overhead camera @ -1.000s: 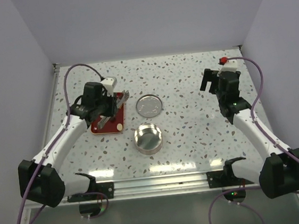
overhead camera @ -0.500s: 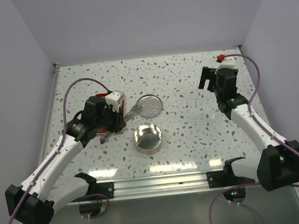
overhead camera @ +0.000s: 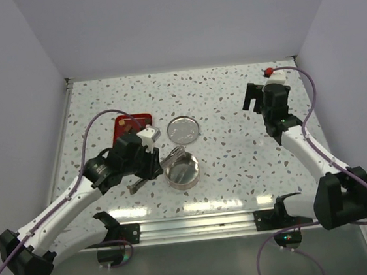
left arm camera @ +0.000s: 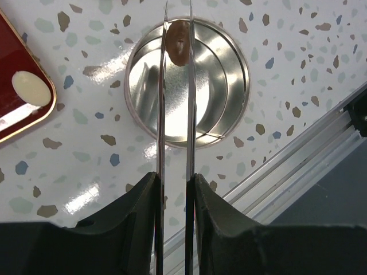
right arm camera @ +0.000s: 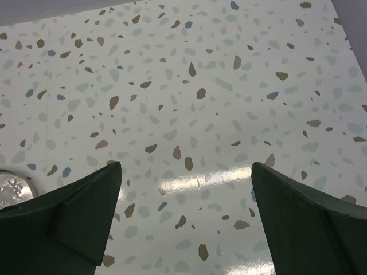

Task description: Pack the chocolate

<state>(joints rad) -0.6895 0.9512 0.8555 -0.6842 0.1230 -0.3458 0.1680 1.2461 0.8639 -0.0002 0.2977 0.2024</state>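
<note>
Now | left hand (left arm camera: 178, 17) pinching brown chocolate (left arm camera: 179, 43) over tin (left arm camera: 229, 80) (lid off) | right hand (right arm camera: 184, 166) spread wide

- Brown chunk (left arm camera: 179, 43): small, oval, pinched between tweezers (left arm camera: 162, 114) tips, hanging over far side of round tin (left arm camera: 229, 74).
- Pale cream piece (left arm camera: 30, 89): flat oval, lying on red tray (left arm camera: 8, 69).

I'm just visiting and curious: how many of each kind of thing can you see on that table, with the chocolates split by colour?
Brown chocolate: 3
Cream chocolate: 1
Tin: 1
Lid: 1
Red tray: 1
Tweezers: 1
Total in view: 8
</note>
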